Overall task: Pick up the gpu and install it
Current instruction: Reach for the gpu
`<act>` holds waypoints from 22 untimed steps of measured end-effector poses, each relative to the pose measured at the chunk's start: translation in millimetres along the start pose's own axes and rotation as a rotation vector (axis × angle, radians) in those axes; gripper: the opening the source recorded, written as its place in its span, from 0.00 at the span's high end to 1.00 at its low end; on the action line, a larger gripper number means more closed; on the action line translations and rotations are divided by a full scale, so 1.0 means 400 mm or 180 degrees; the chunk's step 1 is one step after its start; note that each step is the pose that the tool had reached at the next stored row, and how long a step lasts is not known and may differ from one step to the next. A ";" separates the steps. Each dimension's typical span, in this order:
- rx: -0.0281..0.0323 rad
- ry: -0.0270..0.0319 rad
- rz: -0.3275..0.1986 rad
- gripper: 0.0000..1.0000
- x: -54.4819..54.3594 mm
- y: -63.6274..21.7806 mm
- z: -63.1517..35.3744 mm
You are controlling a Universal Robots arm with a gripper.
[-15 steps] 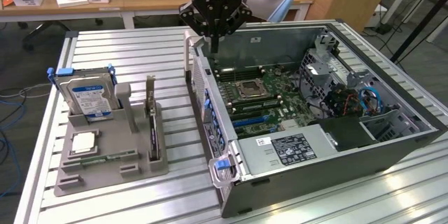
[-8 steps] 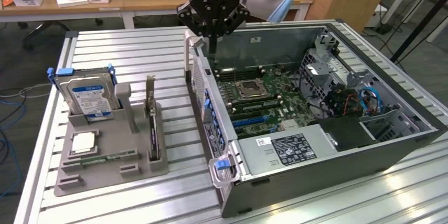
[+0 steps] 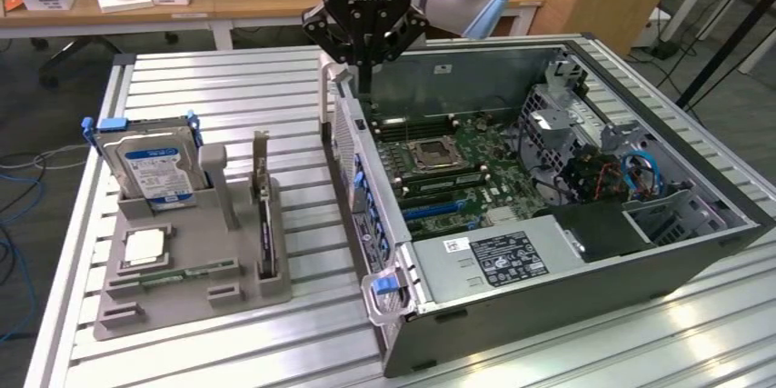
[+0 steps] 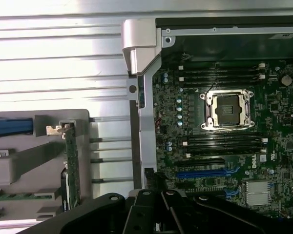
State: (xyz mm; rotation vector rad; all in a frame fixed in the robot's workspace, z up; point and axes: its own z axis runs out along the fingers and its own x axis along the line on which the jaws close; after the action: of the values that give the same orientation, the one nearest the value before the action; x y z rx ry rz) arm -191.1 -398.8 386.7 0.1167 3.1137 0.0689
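Closest to your wrist camera is the black two-fingered gripper; its fingers are pressed together and grip nothing; in the exterior view you see it hanging above the far end of the open grey metal computer case, over the side wall that faces the grey plastic parts holder; the gpu, a thin dark rectangular card with a silver bracket, stands on edge in a slot of that holder, on the exterior view's left of the case and well apart from the gripper; near it in the holder stands a silver hard drive with a blue-white label; inside the case lies the green motherboard with its blue expansion slot; everything rests on a slatted aluminium table.
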 end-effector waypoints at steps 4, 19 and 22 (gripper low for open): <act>0.0000 0.0000 0.0000 0.89 0.006 0.000 0.001; 0.0000 0.0000 0.0000 0.89 0.025 -0.002 0.002; 0.0000 0.0000 0.0000 0.89 0.029 -0.002 0.003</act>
State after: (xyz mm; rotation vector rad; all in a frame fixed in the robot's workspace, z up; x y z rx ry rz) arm -202.6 -398.8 385.3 0.1166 3.1137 0.0689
